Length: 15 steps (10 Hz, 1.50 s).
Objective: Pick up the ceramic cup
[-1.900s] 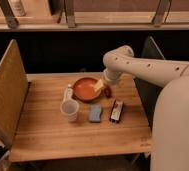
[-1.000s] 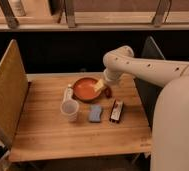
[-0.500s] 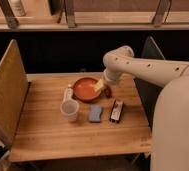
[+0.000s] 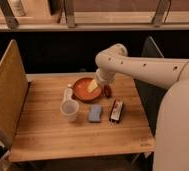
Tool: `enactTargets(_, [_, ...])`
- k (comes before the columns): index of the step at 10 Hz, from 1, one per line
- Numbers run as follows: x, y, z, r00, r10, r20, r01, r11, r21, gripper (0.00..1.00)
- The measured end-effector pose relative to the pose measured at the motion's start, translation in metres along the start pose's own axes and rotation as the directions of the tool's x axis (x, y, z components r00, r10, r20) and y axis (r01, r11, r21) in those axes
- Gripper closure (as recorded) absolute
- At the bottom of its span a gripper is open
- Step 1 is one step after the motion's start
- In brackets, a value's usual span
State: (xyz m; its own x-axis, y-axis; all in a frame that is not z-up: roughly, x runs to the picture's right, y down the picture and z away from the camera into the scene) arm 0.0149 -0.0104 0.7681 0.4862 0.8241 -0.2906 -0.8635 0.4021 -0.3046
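The ceramic cup (image 4: 70,110) is small, plain white and upright on the wooden table (image 4: 48,135), left of centre. A slim white bottle-like object (image 4: 67,93) lies just behind it. The orange shallow bowl (image 4: 83,90) sits behind and to the right of the cup. My gripper (image 4: 94,86) hangs from the white arm over the bowl's right side, well right of and behind the cup and apart from it.
A blue sponge (image 4: 95,113) and a dark packaged bar (image 4: 116,111) lie right of the cup. A small red object (image 4: 107,91) sits beside the bowl. A tan board stands at the table's left edge, a dark board (image 4: 150,65) at the right.
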Motion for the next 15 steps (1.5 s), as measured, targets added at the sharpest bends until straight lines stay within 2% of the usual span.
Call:
enactTargets(2, [-0.001,0.039,-0.015,0.992,-0.123,0.03,0.123,0.992,0.002,0.2])
enactTargets(4, [0.004,0.064,-0.016,0.98,-0.194,0.032,0.194,0.981,0.002,0.2])
enactTargets(7, [0.011,0.096,0.009,0.968,-0.252,0.002,0.252,0.967,-0.029,0.2])
enactTargets(9, [0.006,0.119,0.029,0.957,-0.29,-0.016,0.289,0.957,-0.04,0.2])
enactTargets(12, [-0.001,0.13,0.056,0.948,-0.314,-0.059,0.313,0.949,-0.033,0.2])
enactTargets(15, [-0.015,0.123,0.079,0.951,-0.297,-0.086,0.297,0.955,-0.01,0.2])
